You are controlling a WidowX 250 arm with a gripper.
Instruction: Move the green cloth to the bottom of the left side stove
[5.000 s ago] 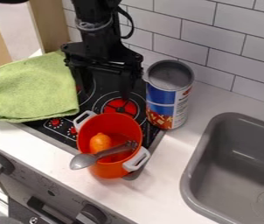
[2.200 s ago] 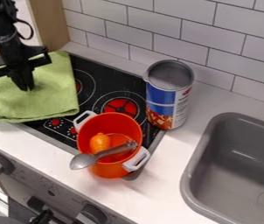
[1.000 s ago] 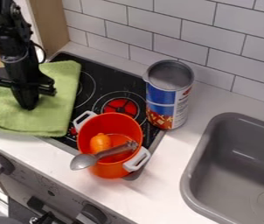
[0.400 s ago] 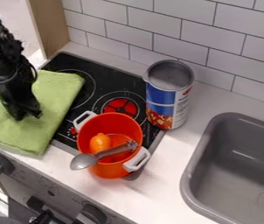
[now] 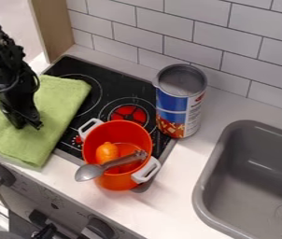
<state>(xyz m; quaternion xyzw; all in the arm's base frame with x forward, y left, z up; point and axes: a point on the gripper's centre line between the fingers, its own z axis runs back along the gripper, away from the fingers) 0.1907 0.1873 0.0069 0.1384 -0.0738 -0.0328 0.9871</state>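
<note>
The black gripper [image 5: 29,125] hangs at the left, its tips down on the green cloth [image 5: 46,140]; whether cloth is pinched between them I cannot tell. The cloth lies folded flat over the counter's left part and the left edge of the black stove [image 5: 110,89], and its lower corner comes to the counter's front edge. At the upper left the arm covers part of the cloth.
An orange pot [image 5: 144,135] with white handles stands on the stove's front right, holding an orange item [image 5: 107,151] and a grey spoon [image 5: 88,172]. Behind it is a tall can [image 5: 179,105]. The grey sink [image 5: 256,172] is at the right, the tiled wall behind.
The cloth has shifted toward the front and turned, baring more of the stove's left side. The gripper came left from above the stove, then moved down toward the front with the cloth.
</note>
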